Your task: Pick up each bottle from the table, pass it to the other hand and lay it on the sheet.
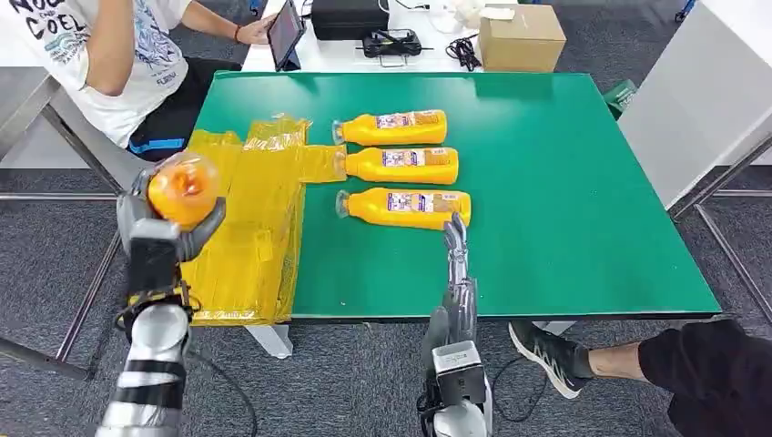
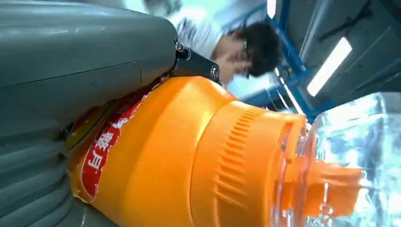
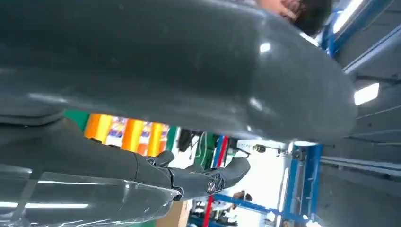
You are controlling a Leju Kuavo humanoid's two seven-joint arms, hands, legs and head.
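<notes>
**One bottle up, three on the table**

The left hand [image 1: 168, 232] grips an orange bottle [image 1: 183, 188] high above the table top. The right hand [image 1: 457, 264], fingers straight and empty, points at the nearest of three lying bottles [image 1: 403, 207]. A cardboard box [image 1: 521, 36] sits well beyond them.

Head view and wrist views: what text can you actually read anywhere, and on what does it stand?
"COEL": part of the print on the seated person's white T-shirt; the line above is cut off.
Red label on the bottle in the left hand: white characters, turned and partly hidden, not readable.
Labels on the three bottles on the table: too small.
</notes>
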